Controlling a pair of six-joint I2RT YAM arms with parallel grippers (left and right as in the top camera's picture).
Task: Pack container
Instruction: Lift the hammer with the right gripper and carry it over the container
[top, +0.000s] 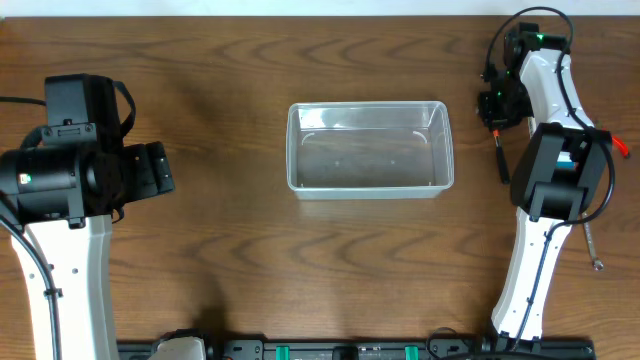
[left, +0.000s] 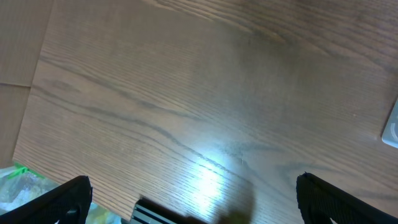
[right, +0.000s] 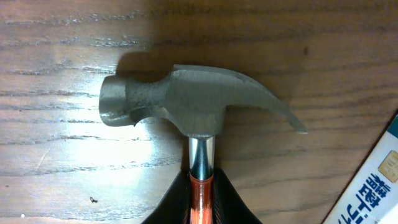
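The clear plastic container (top: 297, 150) sits in the middle of the table with nothing in it; its corner shows at the right edge of the left wrist view (left: 392, 127). My right gripper (right: 200, 208) is shut on the orange neck of a hammer (right: 186, 99), just below its grey steel claw head, which lies on the wood. In the overhead view the right gripper (top: 495, 105) is to the right of the container, with a thin dark handle (top: 503, 160) sticking out toward the front. My left gripper (top: 152, 170) is open and empty, well to the left of the container, and shows over bare wood (left: 199, 205).
A blue-and-white box (right: 373, 180) lies just right of the hammer. A red-tipped thing (top: 622, 148) and a thin metal tool (top: 592, 245) lie at the far right behind my right arm. The table's left edge and a greenish bag (left: 18, 186) show below my left gripper.
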